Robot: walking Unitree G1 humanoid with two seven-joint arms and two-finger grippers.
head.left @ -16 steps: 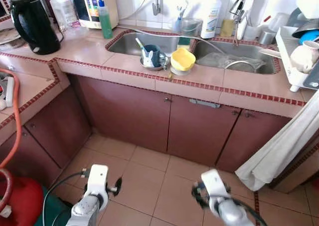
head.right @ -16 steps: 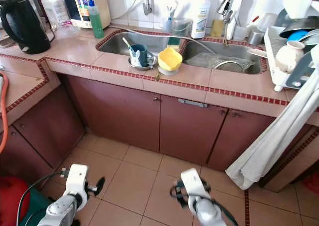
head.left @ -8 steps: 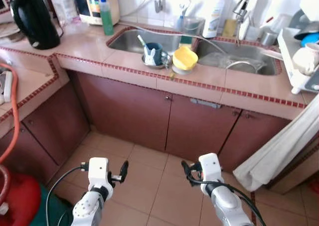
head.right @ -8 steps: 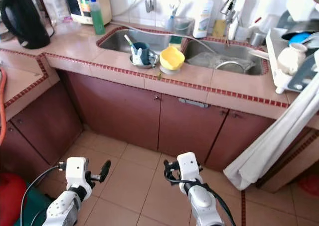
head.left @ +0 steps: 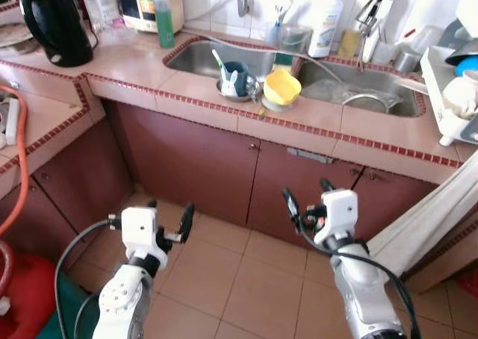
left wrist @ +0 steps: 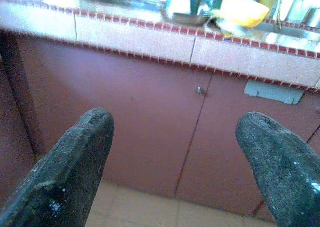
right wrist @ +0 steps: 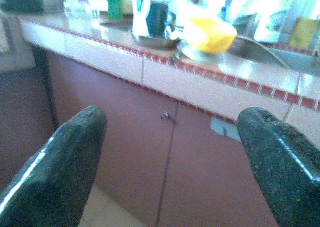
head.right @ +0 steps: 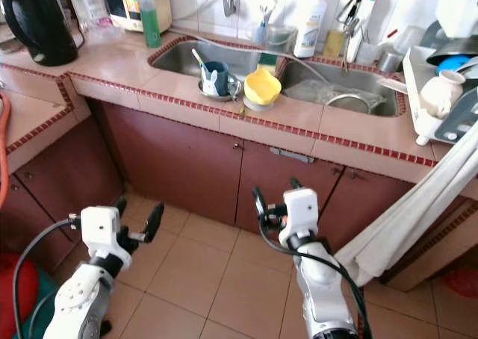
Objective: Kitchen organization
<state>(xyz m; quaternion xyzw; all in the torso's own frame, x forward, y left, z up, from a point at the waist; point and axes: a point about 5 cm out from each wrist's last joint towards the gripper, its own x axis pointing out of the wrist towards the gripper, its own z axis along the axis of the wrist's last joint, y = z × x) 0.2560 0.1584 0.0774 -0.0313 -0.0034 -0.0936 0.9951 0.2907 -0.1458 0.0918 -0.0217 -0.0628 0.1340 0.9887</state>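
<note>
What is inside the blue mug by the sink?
The blue mug holds an upright utensil with a pale handle, leaning out over its rim, and something white at its front. The mug wall hides the utensil's working end and any other contents.

We see our left gripper [head.left: 169, 210] and right gripper [head.left: 306, 194] raised before the cabinet doors [head.left: 224, 171], fingers spread. On the tabletop [head.left: 314, 115] sits a yellow bowl [head.left: 281, 87] beside what looks like a blue mug [head.left: 236, 78].

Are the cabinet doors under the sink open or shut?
Shut. The cabinet doors under the tiled counter sit flush with each other, showing just thin seams between them; nothing of the inside shows.
</note>
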